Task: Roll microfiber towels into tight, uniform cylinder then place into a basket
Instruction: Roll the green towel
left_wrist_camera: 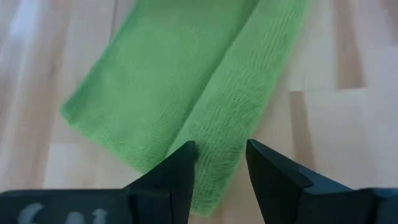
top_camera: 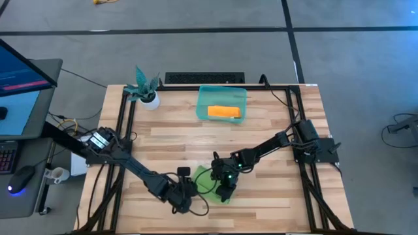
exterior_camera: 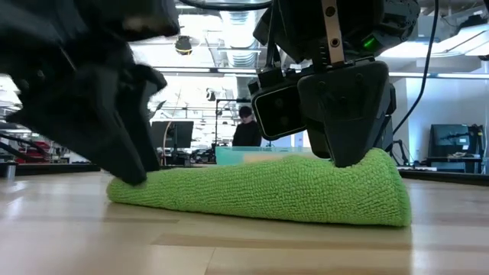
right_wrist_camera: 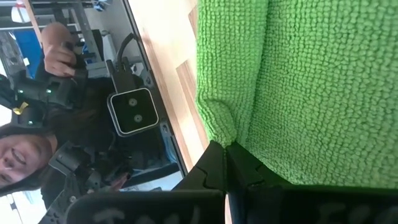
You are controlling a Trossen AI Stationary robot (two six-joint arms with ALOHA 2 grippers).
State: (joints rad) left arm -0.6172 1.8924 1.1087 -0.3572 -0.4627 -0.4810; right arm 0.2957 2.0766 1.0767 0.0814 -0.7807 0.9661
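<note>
Towel folded at the near edge

Green towel (top_camera: 210, 181) lies folded on the table (top_camera: 261, 196), well apart from the basket (top_camera: 222, 103) holding the orange towel (top_camera: 224, 112). Left gripper (left_wrist_camera: 219, 167) stands parted over its fold; right gripper (right_wrist_camera: 225, 163) pinches shut on its edge.

The towel (top_camera: 210, 183) is bright green, the other towel (top_camera: 224, 112) orange, the basket (top_camera: 203, 99) teal, the counter (top_camera: 261, 124) light striped wood.

Two towels — one green (top_camera: 208, 177), one orange (top_camera: 224, 112) — one basket (top_camera: 202, 98), one potted plant (top_camera: 145, 87), two arms
</note>
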